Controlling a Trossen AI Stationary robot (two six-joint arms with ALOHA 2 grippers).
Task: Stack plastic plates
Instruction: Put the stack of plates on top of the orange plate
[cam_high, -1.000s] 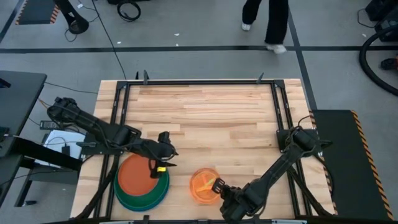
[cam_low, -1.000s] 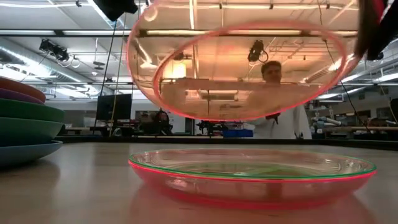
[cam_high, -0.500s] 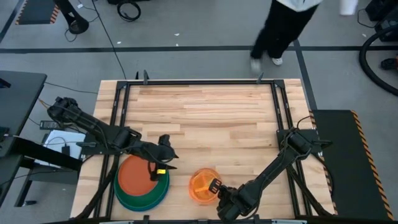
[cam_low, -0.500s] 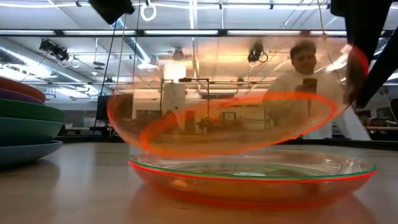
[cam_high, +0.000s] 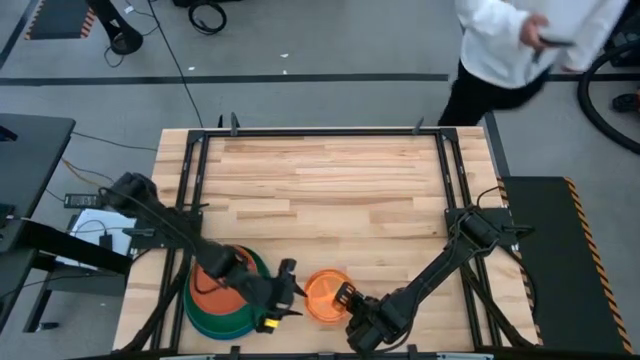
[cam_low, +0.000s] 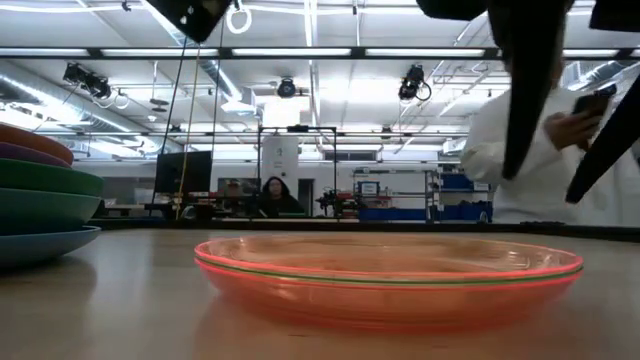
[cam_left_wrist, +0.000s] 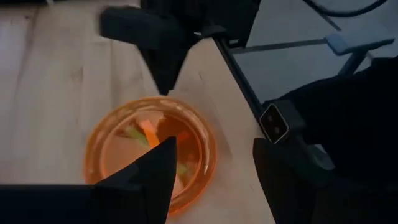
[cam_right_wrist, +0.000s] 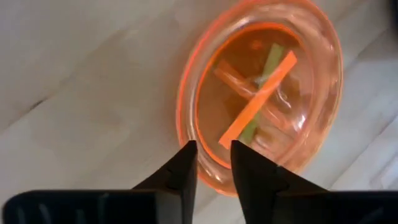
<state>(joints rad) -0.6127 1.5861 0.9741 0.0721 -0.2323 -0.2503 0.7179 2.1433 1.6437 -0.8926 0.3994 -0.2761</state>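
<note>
**Small plates nested near the front edge, both grippers right beside them**

Starting at the left of the table (cam_high: 330, 180): there was a big stack (cam_high: 225, 300) of plates sitting near the front-left corner, red-orange one on top, green and teal rims showing under it. From the low view the same stack (cam_low: 40, 200) showed red-orange, purple, green, teal and blue layers at the far left edge, resting flat on the wood.

The left gripper (cam_high: 283, 297) hung just past the stack's right side, between it and the small plates. In its wrist view its fingers (cam_left_wrist: 146, 180) were spread wide with nothing between them, and the orange plate (cam_left_wrist: 152, 152) sat just ahead.

The small stack (cam_high: 326, 294) lay flat on the table near the front edge, roughly centre, well apart from nothing much except the two grippers. Low view showed it (cam_low: 385, 275) as see-through orange with a lime rim line nested inside.

The right gripper (cam_high: 352, 302) was hanging a little above the small stack's right rim. Its fingers (cam_right_wrist: 180, 171) were close together, only a narrow gap, clear of the plate's (cam_right_wrist: 261, 93) edge.

A person (cam_high: 530, 45) in a white top stood beyond the table's far right corner.
</note>
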